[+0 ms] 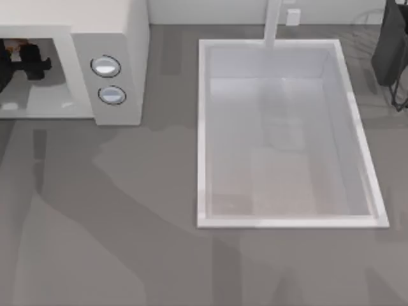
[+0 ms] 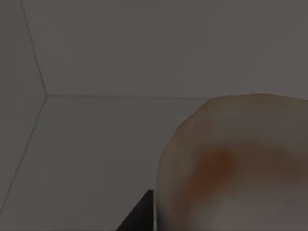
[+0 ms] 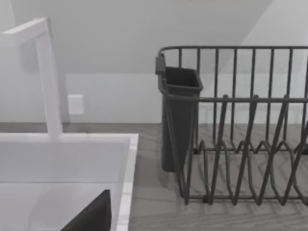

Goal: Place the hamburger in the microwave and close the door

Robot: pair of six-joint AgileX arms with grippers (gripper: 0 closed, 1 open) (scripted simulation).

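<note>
— Microwave [image 1: 121, 38] is sitting at the desk's [image 1: 127, 242] far left corner, cavity facing the camera. Where is the left hand?

— Left hand [image 1: 25, 64] is reaching inside that cavity, a dark shape above its floor. In the left wrist view the hamburger [image 2: 236, 163] is looming right by the lens, pale with orange patches, before the grey inner walls. Whether the fingers are gripping it, I cannot tell.

— And the right arm?

— It is idling at the far right, near the sink [image 1: 204, 127] and a dark wire dish rack [image 3: 240, 144]. Its hand's state I cannot tell.

— Any writing?

— The 2 knobs [image 1: 106, 66] are showing no readable labels.
</note>
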